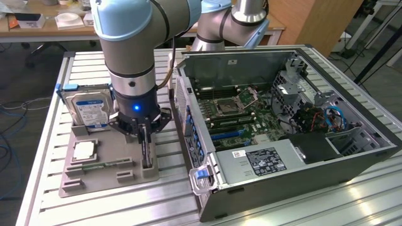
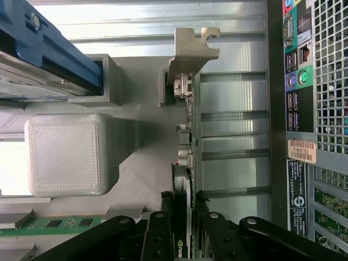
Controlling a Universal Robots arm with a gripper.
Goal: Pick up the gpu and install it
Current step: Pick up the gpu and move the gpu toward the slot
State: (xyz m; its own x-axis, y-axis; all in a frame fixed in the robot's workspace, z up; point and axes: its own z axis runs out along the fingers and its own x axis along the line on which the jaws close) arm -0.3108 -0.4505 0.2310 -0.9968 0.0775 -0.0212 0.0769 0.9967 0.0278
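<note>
The gpu (image 1: pixel 148 157) stands on its edge in a slot of the grey printed holder (image 1: pixel 107 178), beside the open computer case (image 1: pixel 295 188). In the wrist view the gpu (image 2: pixel 187 136) runs away from me as a thin dark card, ending in its silver bracket (image 2: pixel 191 50). My gripper (image 1: pixel 146 141) comes straight down over the card. Its black fingers (image 2: pixel 163 225) press against both faces of the card near the NVIDIA-marked end, so my gripper (image 2: pixel 184 217) is shut on it. The card still sits in the holder.
A blue-labelled hard drive (image 1: pixel 92 109), a processor (image 1: pixel 84 150) and a green RAM stick (image 1: pixel 103 165) share the holder. The case's rear panel (image 2: pixel 299 109) stands close beside the card. The motherboard (image 1: pixel 242 117) lies exposed inside. All of it rests on a slatted metal table (image 1: pixel 125 207).
</note>
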